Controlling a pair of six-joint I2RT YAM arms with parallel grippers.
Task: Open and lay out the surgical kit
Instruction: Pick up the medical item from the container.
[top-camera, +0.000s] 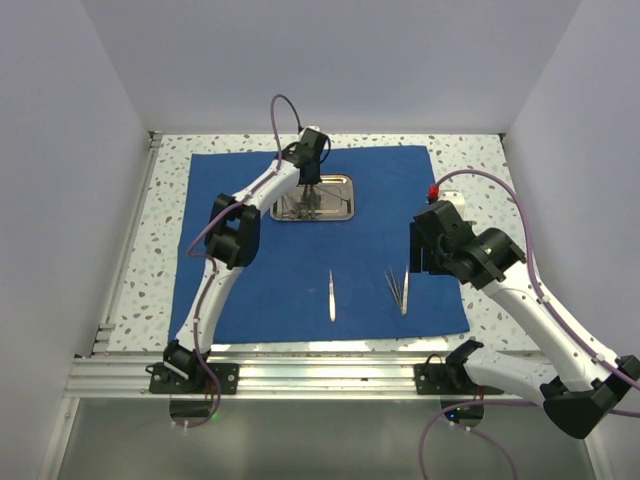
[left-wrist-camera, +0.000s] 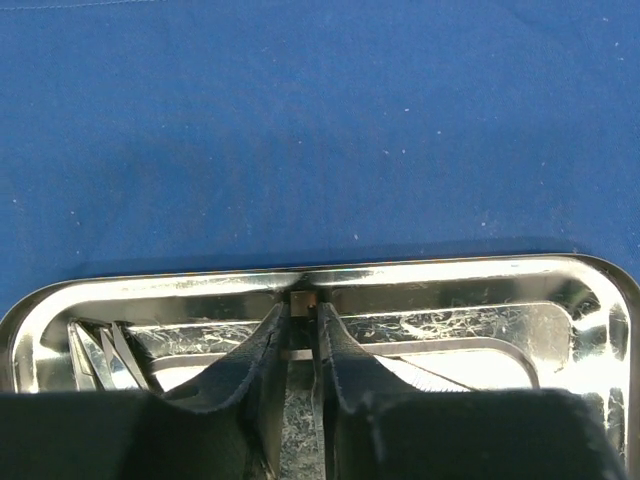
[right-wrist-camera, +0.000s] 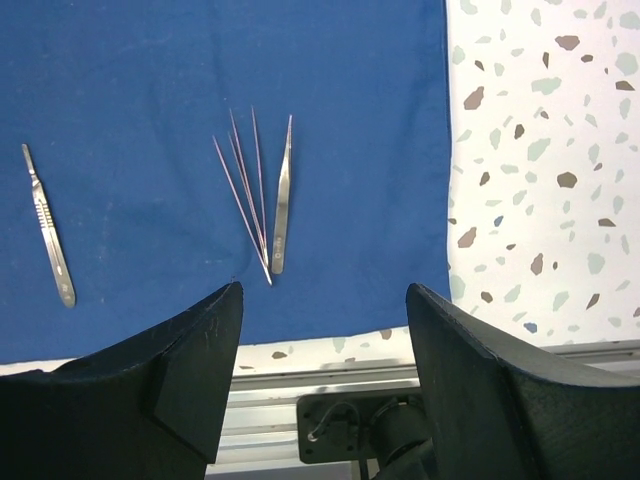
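**Blue cloth wrap (top-camera: 370, 200) spread flat on the table, steel tray (top-camera: 349, 196) on its far half.**
Left gripper (left-wrist-camera: 303, 306) inside the tray, jaws a slit apart; any hold cannot be told. Right gripper (right-wrist-camera: 323, 292) wide open, empty, above the cloth's near edge by the tweezers (right-wrist-camera: 282, 195) and scalpel handle (right-wrist-camera: 48, 225).

Royal-blue cloth (top-camera: 300, 270), shiny silver tray (top-camera: 340, 207), white speckled table (top-camera: 470, 165).
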